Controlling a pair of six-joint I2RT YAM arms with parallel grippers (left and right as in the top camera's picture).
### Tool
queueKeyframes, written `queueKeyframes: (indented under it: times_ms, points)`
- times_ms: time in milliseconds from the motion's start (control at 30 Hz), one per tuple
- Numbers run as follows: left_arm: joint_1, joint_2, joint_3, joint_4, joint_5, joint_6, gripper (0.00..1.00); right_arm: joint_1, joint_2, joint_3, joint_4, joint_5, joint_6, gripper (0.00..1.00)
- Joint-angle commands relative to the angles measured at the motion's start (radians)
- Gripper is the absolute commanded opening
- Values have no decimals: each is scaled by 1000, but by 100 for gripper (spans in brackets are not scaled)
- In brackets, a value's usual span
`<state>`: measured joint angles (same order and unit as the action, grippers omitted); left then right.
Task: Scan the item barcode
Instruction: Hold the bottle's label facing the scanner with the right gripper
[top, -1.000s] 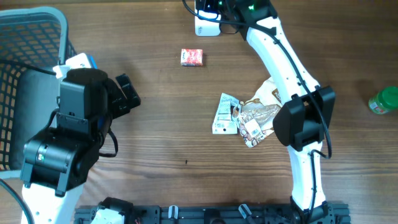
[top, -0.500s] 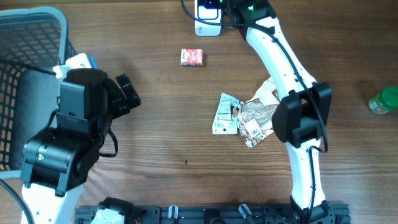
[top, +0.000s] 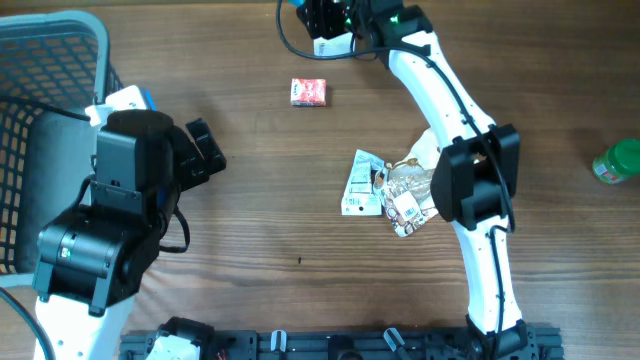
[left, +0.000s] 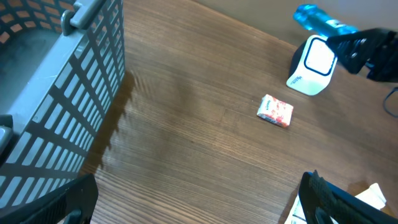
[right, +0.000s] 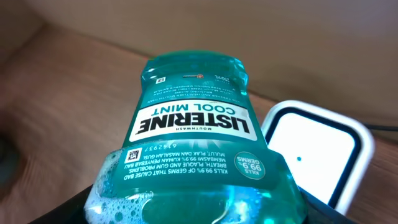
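Note:
A teal Listerine mouthwash bottle (right: 193, 124) fills the right wrist view, label side up and base end pointing away, with my right gripper (right: 199, 216) shut on its upper body. The white barcode scanner (right: 318, 149) stands just behind and to the right of the bottle. From overhead, the right gripper (top: 325, 17) is at the table's far edge, above the scanner (top: 335, 45). In the left wrist view the bottle (left: 320, 20) sticks out past the scanner (left: 313, 65). My left gripper (top: 205, 150) is open and empty beside the basket.
A grey wire basket (top: 50, 60) takes up the left side, with the left arm's blue and white wrist camera over its rim. A small red packet (top: 309, 91) lies near the scanner. Crumpled snack pouches (top: 395, 185) lie mid-table. A green container (top: 620, 160) stands far right.
The right arm has swung left along the far edge with the bottle, so the gripper now partly covers the scanner. The left arm has not moved.

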<state>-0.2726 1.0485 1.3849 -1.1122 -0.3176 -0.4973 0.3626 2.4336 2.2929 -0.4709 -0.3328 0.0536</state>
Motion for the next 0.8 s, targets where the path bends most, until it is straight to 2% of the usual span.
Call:
queueKeyframes:
  times_ms: [0, 200, 533, 767]
  points:
    - [6, 1, 8, -1, -16, 19, 100, -44, 28, 9, 37, -116, -55, 63]
    - [6, 1, 8, -1, -16, 19, 100, -91, 38, 9, 75, -203, -55, 63]
    - [6, 1, 8, 0, -16, 19, 100, -126, 80, 9, 100, -449, -133, 63]
    - [6, 1, 8, -1, -16, 19, 100, -152, 103, 9, 84, -500, -212, 63]
